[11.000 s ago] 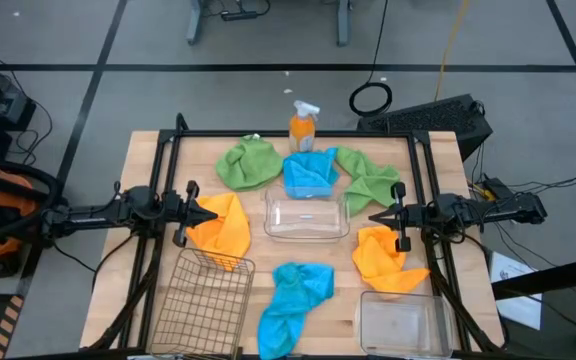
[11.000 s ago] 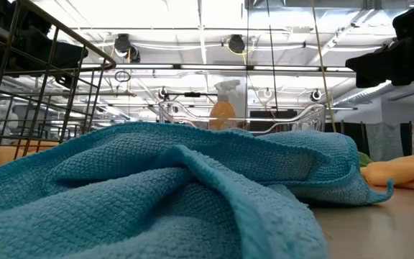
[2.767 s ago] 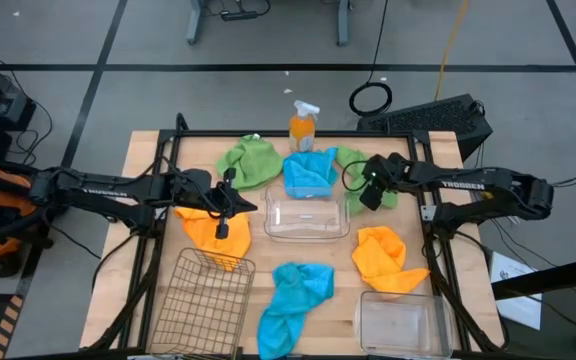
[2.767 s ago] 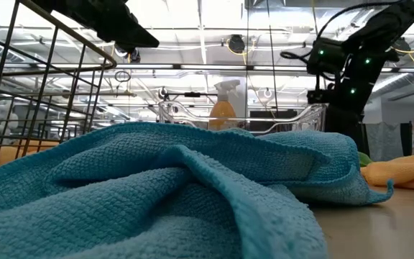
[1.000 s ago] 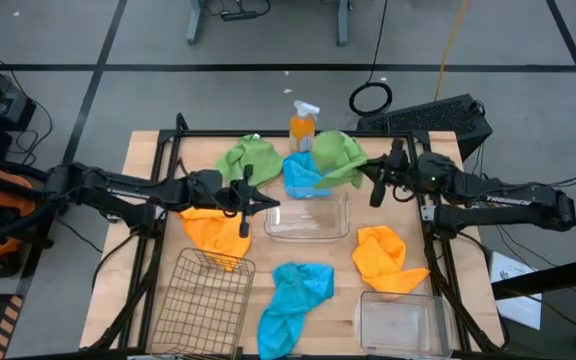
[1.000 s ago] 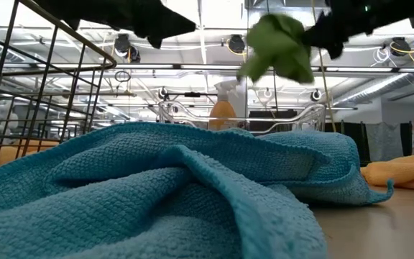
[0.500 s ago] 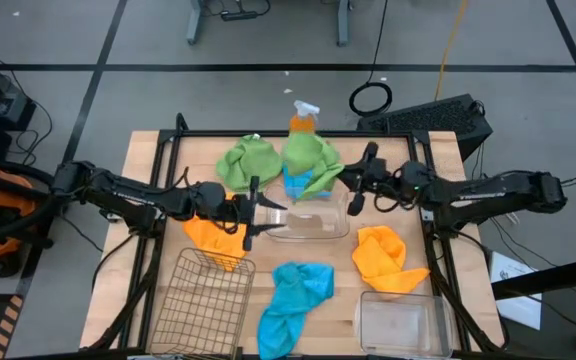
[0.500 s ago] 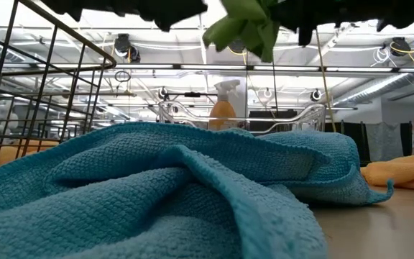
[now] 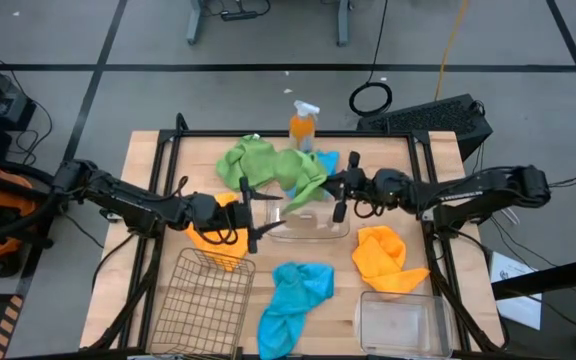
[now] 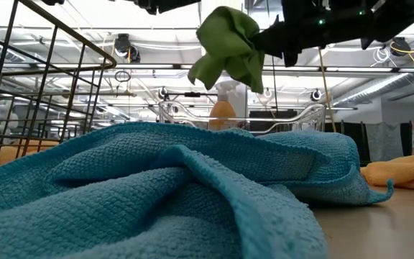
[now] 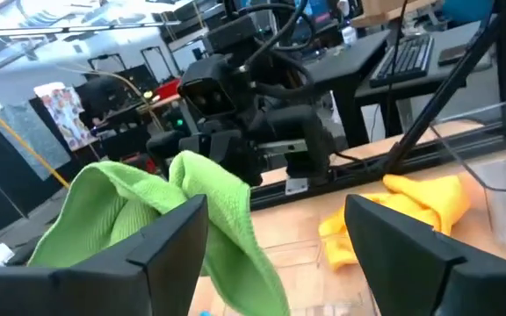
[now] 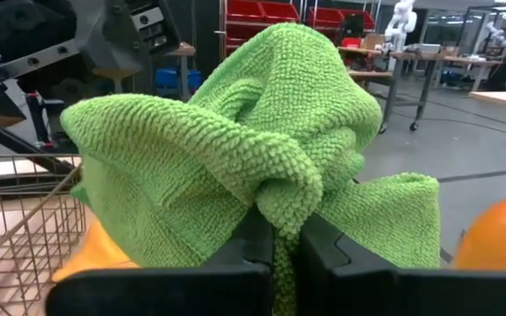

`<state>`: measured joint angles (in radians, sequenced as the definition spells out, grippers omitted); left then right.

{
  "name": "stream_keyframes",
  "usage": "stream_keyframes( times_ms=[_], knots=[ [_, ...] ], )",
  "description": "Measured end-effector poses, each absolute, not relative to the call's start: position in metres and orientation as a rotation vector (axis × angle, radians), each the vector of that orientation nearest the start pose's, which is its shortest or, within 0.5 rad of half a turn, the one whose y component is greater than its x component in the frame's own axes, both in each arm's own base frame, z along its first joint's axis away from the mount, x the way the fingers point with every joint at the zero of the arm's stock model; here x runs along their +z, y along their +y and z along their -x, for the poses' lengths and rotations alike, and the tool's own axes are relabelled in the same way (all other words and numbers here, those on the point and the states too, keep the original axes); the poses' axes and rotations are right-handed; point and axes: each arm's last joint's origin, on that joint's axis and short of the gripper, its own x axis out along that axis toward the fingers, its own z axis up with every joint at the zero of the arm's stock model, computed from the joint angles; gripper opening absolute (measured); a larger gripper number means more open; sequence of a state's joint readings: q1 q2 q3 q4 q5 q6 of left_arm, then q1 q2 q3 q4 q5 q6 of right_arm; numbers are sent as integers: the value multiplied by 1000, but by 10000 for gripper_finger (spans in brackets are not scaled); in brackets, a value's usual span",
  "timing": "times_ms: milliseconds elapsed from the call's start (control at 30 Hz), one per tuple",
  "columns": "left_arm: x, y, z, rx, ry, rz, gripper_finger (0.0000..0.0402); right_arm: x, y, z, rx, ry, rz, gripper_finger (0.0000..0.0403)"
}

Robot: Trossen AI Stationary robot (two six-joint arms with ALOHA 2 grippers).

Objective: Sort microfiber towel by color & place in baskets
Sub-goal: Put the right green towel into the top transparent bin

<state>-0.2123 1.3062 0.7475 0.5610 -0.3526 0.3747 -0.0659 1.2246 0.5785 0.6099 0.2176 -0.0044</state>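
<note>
Wire basket (image 9: 201,305), lower left of frame: holds no towel. Left end effector (image 9: 251,212), left of centre: jaws spread wide, gripping nothing, facing the carried cloth. Green towel (image 9: 303,180), centre: pinched in right end effector (image 9: 339,194), raised over the clear basket (image 9: 308,222), itself without cloth. Second clear basket (image 9: 400,322), lower right: no cloth inside. Other towels lie on the counter (image 9: 148,160). Judged: all six unsorted.

6 towels (image 9: 292,308) — 2 green, 2 blue, 2 orange — 3 baskets (image 9: 205,305), 1 spray bottle (image 9: 302,125).
</note>
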Motion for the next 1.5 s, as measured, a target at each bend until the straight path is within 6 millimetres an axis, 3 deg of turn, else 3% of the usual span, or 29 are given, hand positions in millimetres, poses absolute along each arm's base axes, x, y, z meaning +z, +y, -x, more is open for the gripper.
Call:
stream_keyframes(
  times_ms=[200,433,633,833,1033,1267,1400,1500],
  knots=[
    [267,-51,-294,156,24,-378,303,247,-14,-266,-245,-28,2,9],
    [257,-40,-306,397,10,-383,354,245,-2,-273,-199,-97,-1,9],
    [257,-42,-307,307,-10,-398,395,241,4,-278,-176,-119,37,9],
    [254,-35,-308,300,25,-412,386,239,12,-283,-151,-184,46,9],
    [248,-32,-310,235,69,-436,310,232,20,-287,-123,-182,40,9],
    [248,-27,-311,158,52,-436,133,230,23,-288,-111,-184,38,11],
    [250,-25,-311,170,33,-423,25,231,23,-286,-111,-153,35,46],
    [251,-25,-311,156,17,-421,23,229,23,-283,-107,-69,8,96]
  ],
)
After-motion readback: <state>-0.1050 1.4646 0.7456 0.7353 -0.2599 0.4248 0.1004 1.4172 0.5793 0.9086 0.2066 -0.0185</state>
